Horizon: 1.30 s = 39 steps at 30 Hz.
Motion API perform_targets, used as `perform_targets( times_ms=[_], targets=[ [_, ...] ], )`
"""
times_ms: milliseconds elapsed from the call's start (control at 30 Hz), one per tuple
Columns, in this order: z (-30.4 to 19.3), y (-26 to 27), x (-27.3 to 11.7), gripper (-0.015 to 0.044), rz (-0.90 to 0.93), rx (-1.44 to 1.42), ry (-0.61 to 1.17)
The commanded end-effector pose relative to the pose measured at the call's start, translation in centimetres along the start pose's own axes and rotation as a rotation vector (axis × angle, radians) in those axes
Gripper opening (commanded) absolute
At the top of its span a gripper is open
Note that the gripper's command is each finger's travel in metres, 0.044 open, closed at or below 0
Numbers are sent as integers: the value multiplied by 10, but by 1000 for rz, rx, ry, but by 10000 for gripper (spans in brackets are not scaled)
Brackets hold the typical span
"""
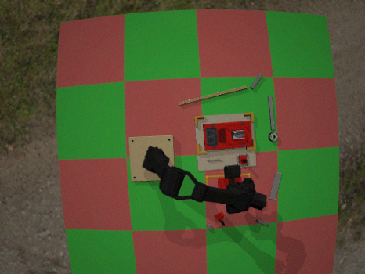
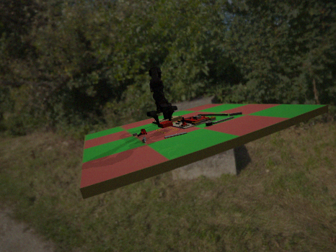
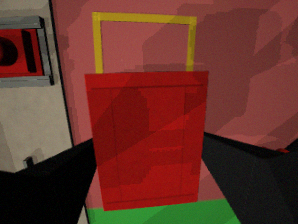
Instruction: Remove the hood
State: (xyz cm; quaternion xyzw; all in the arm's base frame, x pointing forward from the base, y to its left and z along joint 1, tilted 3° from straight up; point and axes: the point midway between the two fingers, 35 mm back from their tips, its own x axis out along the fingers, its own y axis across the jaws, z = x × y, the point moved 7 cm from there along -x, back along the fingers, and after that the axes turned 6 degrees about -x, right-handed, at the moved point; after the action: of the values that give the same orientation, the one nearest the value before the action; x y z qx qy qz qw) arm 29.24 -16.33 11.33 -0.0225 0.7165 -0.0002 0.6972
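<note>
Two fingers, top view: gripper (image 1: 232,184) (image 2: 161,124) (image 3: 148,140) over yellow outline (image 1: 228,175) (image 2: 169,130) (image 3: 145,18), car (image 1: 223,135) (image 2: 196,119) uncovered | exterior: hood (image 1: 224,183) (image 2: 166,124) (image 3: 147,142) low, contact unclear; lower gently, level | wrist: jaws grip hood sides, outline partly hidden; square up, then open evenly, lift straight

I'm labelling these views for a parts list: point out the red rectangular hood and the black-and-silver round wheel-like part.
Red rectangular hood (image 3: 147,145) (image 1: 224,182) (image 2: 166,124): wrist, middle of its panel; top, uncovered corner; exterior, side.
Black-and-silver round part (image 1: 273,135): top, its centre.
</note>
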Motion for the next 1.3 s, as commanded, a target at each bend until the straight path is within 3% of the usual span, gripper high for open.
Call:
perform_targets(
  times_ms=[0, 1267],
  targets=[
    [-1, 0, 4, 0, -2, -4, 4],
    [-1, 0, 21, 0, -2, -4, 4]
  ],
)
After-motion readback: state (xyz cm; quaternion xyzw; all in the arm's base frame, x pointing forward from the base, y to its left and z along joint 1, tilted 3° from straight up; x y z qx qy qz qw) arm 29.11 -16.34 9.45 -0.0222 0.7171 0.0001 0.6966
